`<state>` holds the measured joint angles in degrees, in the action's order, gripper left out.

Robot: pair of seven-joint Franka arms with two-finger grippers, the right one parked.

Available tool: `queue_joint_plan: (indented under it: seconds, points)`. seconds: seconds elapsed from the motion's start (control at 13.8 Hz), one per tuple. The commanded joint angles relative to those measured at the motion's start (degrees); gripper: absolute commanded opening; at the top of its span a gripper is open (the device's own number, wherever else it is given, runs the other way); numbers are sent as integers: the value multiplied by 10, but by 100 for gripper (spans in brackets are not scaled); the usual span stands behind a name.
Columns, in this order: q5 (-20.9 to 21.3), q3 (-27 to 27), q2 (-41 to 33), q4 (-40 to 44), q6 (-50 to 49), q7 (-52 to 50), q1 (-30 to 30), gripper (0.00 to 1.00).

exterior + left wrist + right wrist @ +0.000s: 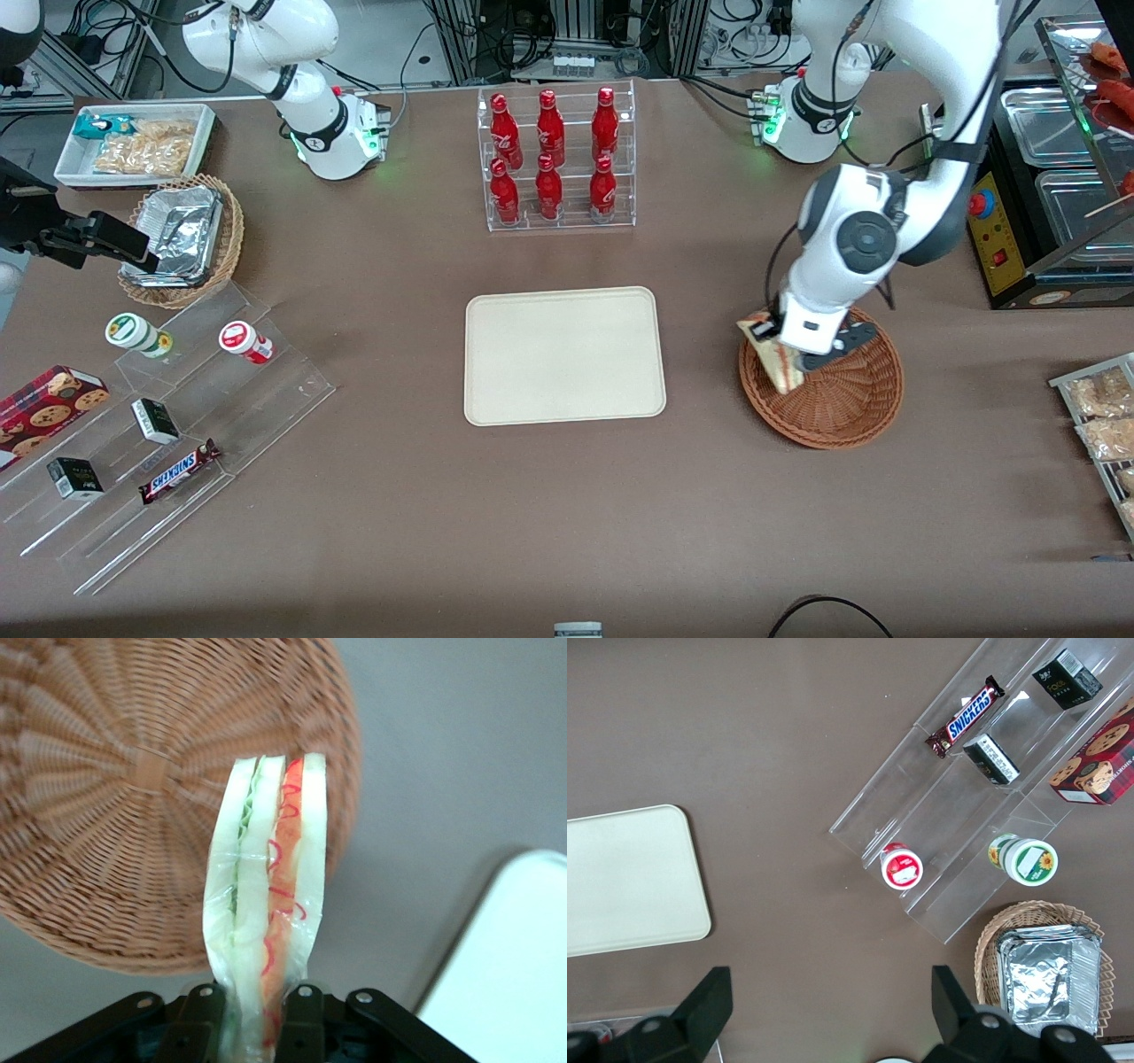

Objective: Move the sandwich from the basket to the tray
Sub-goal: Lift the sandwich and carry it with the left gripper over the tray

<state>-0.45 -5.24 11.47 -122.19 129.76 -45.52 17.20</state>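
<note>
Clamped by the tool (257, 1019) at one end for carrying, sandwich (266, 904) hangs above basket (115, 806), tray (564, 354) bare nearby.

Bare table (700, 354) is seen between the basket (842, 408) and the tray (564, 356). The end effector (802, 354), clamped on the sandwich (780, 359), is held above the basket rim.
</note>
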Motion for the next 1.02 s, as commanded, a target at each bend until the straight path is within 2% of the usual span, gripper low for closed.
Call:
queue_joint_plan:
  seconds: [0.0, 0.15, 0.44, 0.65, 0.95]
  points:
    - [9, 5, 50, 76, -50, -4, 55, 11]
    - [8, 5, 100, 154, -97, -4, 99, 12]
    - [1, 3, 186, 260, -106, -13, 164, 12]
    - [2, 2, 247, 342, -112, -71, 215, 12]
    - [0, 1, 325, 465, -172, -118, 245, 12]
